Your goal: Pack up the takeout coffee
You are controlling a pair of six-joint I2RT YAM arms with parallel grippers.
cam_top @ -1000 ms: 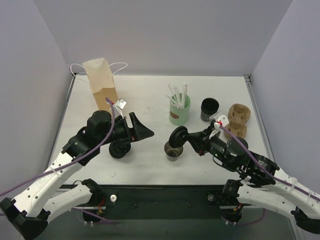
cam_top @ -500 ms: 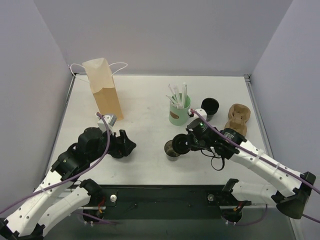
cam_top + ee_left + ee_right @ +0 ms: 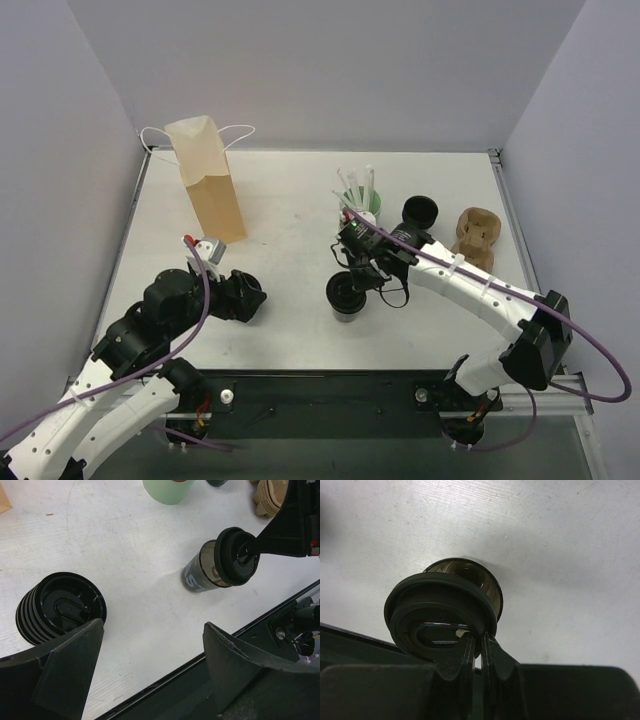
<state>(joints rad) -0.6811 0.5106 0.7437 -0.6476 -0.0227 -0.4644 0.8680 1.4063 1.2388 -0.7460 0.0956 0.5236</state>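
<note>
Takeout coffee cup [image 3: 199,575] just beneath lid [image 3: 234,556] in right hand [image 3: 479,647] pinch

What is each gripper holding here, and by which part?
The right gripper pinches the black lid by its rim; the left gripper is open and holds nothing.

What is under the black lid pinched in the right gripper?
The coffee cup stands beneath the black lid, which the right gripper holds off-centre, not seated. Part of the cup's rim and brown inner wall show; the lid hides any contents.
</note>
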